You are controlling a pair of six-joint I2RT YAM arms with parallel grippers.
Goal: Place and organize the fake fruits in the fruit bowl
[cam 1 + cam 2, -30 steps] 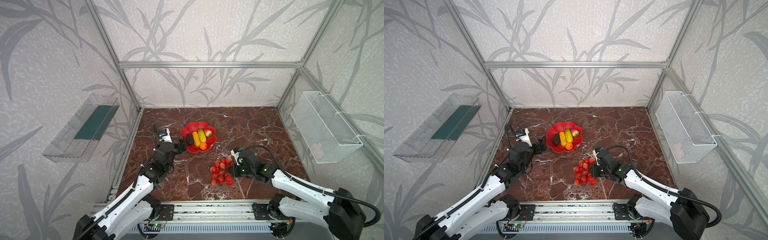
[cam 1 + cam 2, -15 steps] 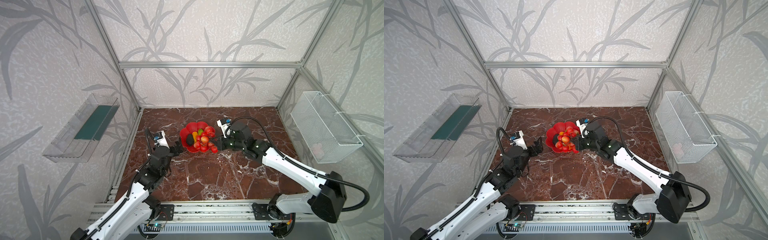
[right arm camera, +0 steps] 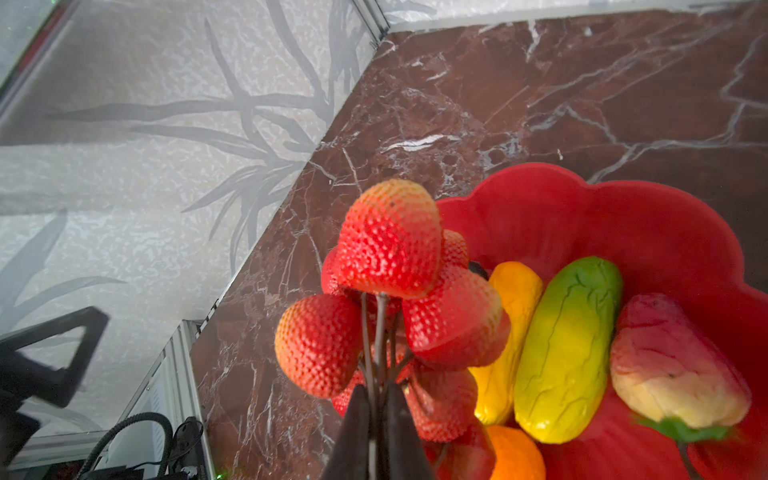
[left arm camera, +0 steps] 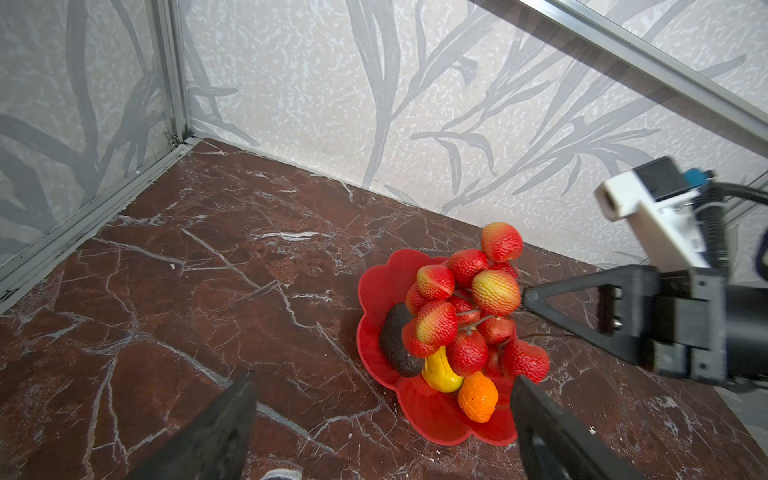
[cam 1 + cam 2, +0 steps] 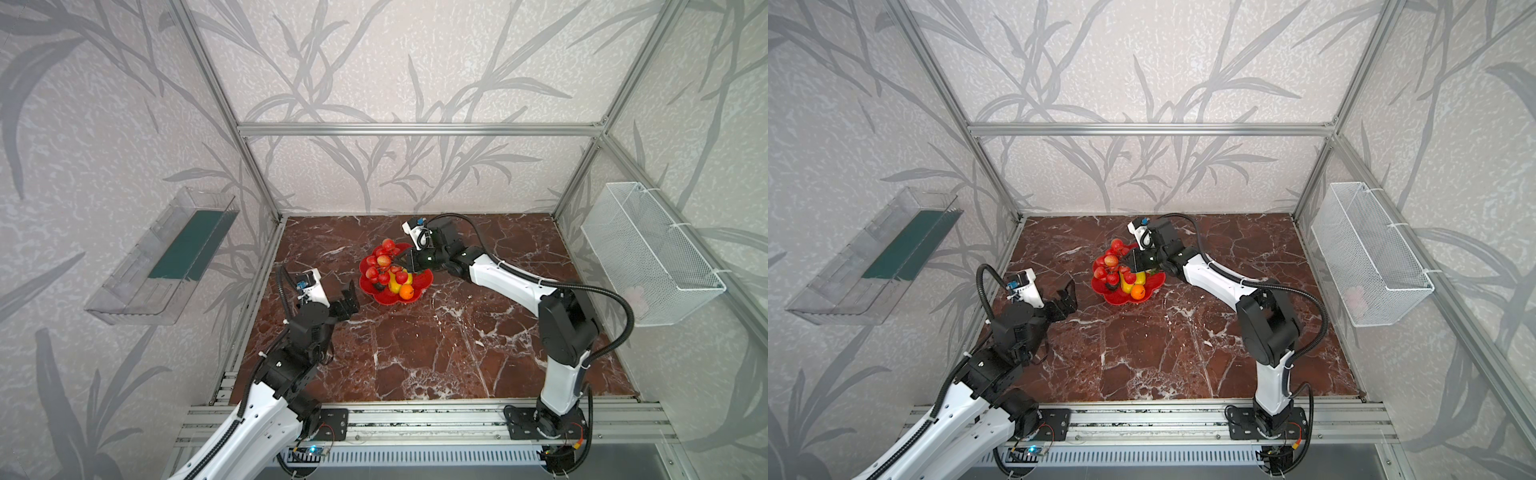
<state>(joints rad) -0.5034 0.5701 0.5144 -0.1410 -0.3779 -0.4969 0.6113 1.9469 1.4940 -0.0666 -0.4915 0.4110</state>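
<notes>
The red scalloped fruit bowl (image 5: pixel 386 300) (image 5: pixel 1115 298) stands on the marble floor left of centre. In it lie a dark avocado (image 4: pixel 397 340), an orange-yellow mango (image 3: pixel 507 332), a yellow-green mango (image 3: pixel 569 349), a tangerine (image 4: pixel 478 397) and a pink-and-cream peach (image 3: pixel 673 365). My right gripper (image 5: pixel 403 262) (image 3: pixel 376 390) is shut on the thin stems of the bunch of red balls (image 5: pixel 384 262) (image 4: pixel 465 307), which hangs over the bowl's far-left half, above the other fruits. My left gripper (image 5: pixel 347 301) (image 4: pixel 382 386) stands open and empty just left of the bowl.
A white wire basket (image 5: pixel 648 253) hangs on the right wall and a clear plastic tray (image 5: pixel 166 257) on the left wall. Aluminium rails (image 5: pixel 415 419) run along the front edge. Walls close in the marble floor at the back and sides.
My right gripper has carried the bunch of red balls from the front middle of the floor up over the bowl. My left arm has drawn back a little from the bowl.
</notes>
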